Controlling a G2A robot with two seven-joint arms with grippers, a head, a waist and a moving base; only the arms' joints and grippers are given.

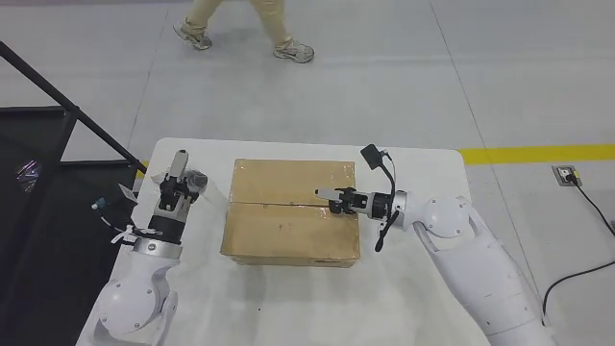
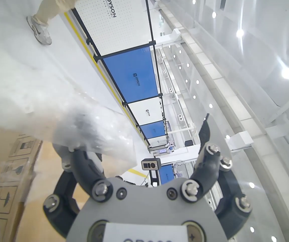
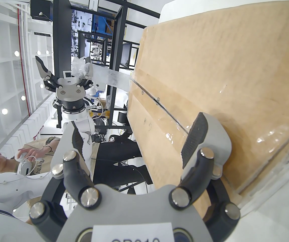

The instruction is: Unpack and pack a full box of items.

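Left of the closed brown cardboard box (image 1: 291, 213), the open left gripper (image 1: 187, 171) has clear seam tape (image 3: 113, 78) clinging to it; the right gripper (image 1: 329, 199), open above the box, should likely press down, steadying it.

Holds the left arm (image 1: 144, 274) close in on the left side, elbow bent, forearm running straight ahead, away from the body. Points the left pincer (image 1: 176, 185) forward, its two fingers (image 3: 42, 70) spread wide. Angles the right arm (image 1: 471, 250) in from the right side, forearm lying nearly level and crossing toward the left arm. Aims the right pincer (image 1: 332, 199) leftward, wrist in line with the forearm, fingers parted wide.
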